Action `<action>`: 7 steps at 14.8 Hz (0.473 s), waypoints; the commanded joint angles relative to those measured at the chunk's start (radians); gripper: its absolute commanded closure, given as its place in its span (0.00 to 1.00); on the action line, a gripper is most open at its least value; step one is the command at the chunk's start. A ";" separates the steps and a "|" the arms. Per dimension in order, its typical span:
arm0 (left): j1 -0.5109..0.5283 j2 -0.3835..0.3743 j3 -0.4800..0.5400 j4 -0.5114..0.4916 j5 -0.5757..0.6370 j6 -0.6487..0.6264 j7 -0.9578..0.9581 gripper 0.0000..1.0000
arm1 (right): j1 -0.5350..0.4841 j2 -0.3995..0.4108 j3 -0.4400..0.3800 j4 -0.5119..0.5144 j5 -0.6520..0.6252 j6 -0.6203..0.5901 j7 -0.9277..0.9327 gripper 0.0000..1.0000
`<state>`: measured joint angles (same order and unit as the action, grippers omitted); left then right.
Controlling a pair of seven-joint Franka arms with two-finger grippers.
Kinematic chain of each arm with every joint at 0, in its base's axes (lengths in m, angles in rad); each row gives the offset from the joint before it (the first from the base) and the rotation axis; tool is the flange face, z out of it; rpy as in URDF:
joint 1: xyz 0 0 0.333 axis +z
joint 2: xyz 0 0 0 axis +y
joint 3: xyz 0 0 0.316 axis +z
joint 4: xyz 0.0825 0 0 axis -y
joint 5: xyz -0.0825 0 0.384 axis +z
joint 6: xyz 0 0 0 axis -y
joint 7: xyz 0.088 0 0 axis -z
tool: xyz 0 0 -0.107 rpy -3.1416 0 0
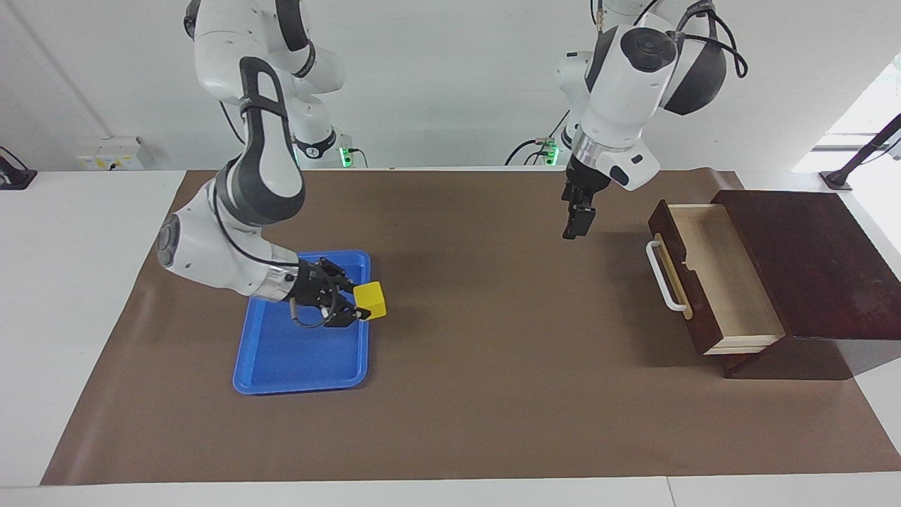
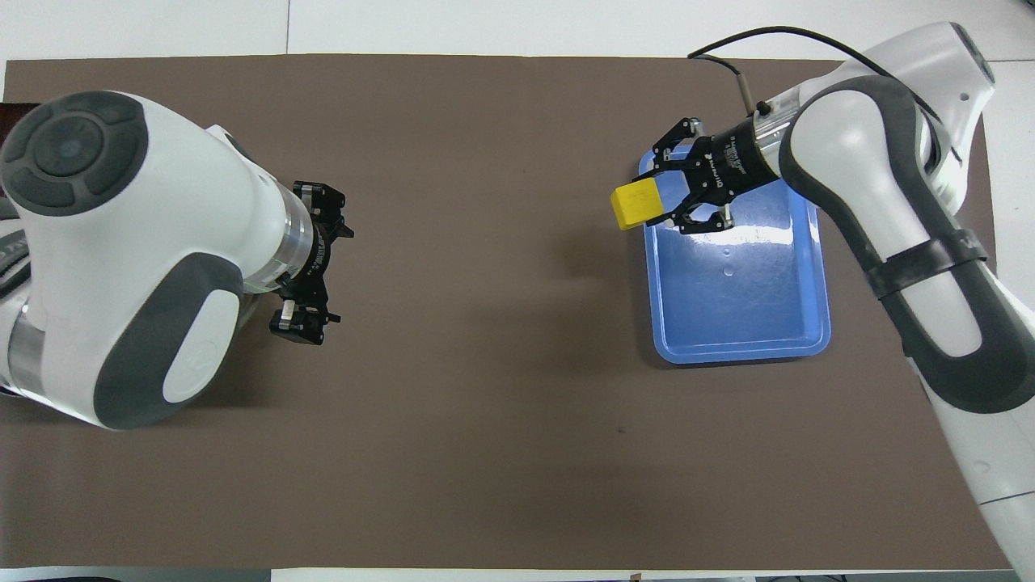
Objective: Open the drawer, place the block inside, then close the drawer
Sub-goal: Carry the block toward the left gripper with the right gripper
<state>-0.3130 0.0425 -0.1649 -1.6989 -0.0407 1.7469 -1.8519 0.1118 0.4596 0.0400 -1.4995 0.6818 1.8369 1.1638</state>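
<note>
My right gripper [image 1: 360, 303] is shut on the small yellow block [image 1: 373, 299] and holds it above the blue tray's edge that faces the table's middle. The block also shows in the overhead view [image 2: 636, 204], between the right gripper's [image 2: 659, 200] fingers. The dark brown box [image 1: 809, 260] stands at the left arm's end of the table. Its drawer [image 1: 725, 278] is pulled out, pale inside and empty, with the white handle [image 1: 665, 276] toward the table's middle. My left gripper [image 1: 577, 222] hangs open and empty over the mat beside the drawer's front, and it shows in the overhead view [image 2: 311, 259]. There the left arm hides the drawer.
The flat blue tray [image 1: 295, 359] lies on the brown mat [image 1: 493, 366] toward the right arm's end and holds nothing; it also shows in the overhead view [image 2: 736, 307]. Bare mat stretches between the tray and the drawer.
</note>
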 commanded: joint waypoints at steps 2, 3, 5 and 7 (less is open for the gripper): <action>-0.031 0.049 0.016 0.024 0.027 0.005 -0.137 0.00 | 0.133 -0.028 -0.005 0.001 0.013 0.088 0.161 1.00; -0.041 0.062 0.018 0.030 0.030 0.002 -0.142 0.00 | 0.172 -0.030 -0.005 0.002 0.013 0.110 0.192 1.00; -0.057 0.097 0.016 0.036 0.025 0.049 -0.211 0.00 | 0.224 -0.030 -0.006 0.001 0.013 0.137 0.250 1.00; -0.081 0.126 0.016 0.036 0.025 0.085 -0.234 0.00 | 0.268 -0.030 -0.006 0.001 0.004 0.208 0.362 1.00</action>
<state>-0.3483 0.1212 -0.1611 -1.6926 -0.0270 1.8071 -2.0350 0.3535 0.4395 0.0411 -1.4935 0.6819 1.9956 1.4420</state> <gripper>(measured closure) 0.000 0.449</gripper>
